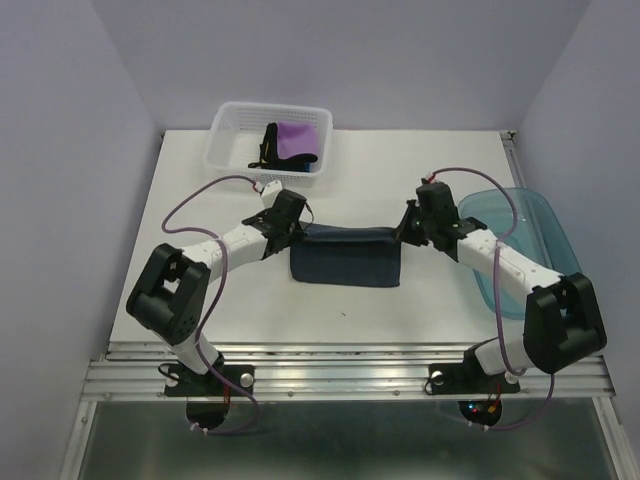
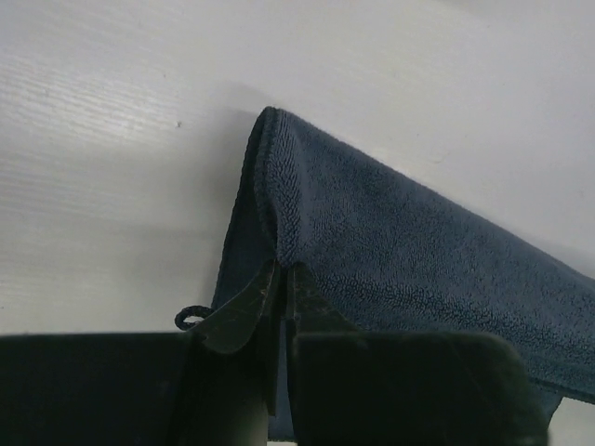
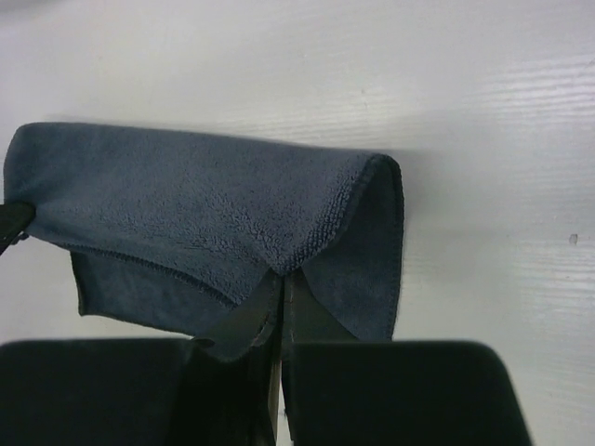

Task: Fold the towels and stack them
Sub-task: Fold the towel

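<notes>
White bench (image 1: 400, 170) bears the dark navy-grey towel (image 1: 345, 257) at its middle, seemingly a light, limp, grippy terry cloth (likely to sag wherever unsupported), best held by corners, as left jaws and right jaws, each clenched on one, do.

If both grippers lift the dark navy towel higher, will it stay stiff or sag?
Probably it sags: the navy towel drapes in soft folds between the left gripper and the right gripper. It seems light, since small corner pinches hold it. Its fuzzy pile likely resists slipping.
</notes>
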Available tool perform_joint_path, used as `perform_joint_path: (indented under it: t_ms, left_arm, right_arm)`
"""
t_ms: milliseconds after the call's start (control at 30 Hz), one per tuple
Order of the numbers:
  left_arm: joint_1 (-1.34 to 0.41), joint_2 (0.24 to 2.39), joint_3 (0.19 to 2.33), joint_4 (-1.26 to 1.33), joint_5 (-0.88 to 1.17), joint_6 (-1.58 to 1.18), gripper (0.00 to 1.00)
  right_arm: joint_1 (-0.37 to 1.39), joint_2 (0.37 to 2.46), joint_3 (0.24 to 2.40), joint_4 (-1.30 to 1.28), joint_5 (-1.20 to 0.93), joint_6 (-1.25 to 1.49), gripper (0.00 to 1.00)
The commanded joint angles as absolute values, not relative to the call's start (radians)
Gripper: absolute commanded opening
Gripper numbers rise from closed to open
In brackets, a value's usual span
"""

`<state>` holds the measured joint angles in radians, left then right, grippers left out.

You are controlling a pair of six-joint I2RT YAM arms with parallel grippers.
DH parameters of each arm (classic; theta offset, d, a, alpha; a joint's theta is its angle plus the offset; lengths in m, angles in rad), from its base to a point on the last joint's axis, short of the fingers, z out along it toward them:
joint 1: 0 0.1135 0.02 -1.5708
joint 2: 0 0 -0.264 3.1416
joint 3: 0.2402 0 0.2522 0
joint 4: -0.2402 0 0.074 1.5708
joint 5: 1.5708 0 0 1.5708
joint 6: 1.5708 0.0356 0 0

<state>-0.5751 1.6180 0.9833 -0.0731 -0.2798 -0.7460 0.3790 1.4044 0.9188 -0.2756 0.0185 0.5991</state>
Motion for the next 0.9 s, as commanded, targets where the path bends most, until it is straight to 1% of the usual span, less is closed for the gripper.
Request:
perform_joint_path:
  t_ms: [0,200,267,400,867]
  left_arm:
    - [-0.597,1.555,0.933,-0.057,-0.299,-0.791,0.00]
    - [-0.612,1.523,0.865,-0.054,-0.298,-0.834,0.00]
    - [-0.621,1.517,0.854,-0.054,-0.298,-0.841,0.00]
    - [-0.644,1.513,0.854,-0.069,-0.290,-0.853,0.00]
    - [-0.672,1.460,0.822,-0.169,-0.367,-0.934,0.00]
  right_arm:
    - [0.373,1.353,0.874,-0.275,0.005,0.617,0.01]
    - [0.373,1.302,0.815,-0.288,0.005,0.624,0.01]
    - [0.373,1.293,0.799,-0.281,-0.038,0.623,0.01]
    - [0.374,1.267,0.758,-0.267,-0.054,0.626,0.01]
    - [0.373,1.255,0.703,-0.247,-0.080,0.620,0.01]
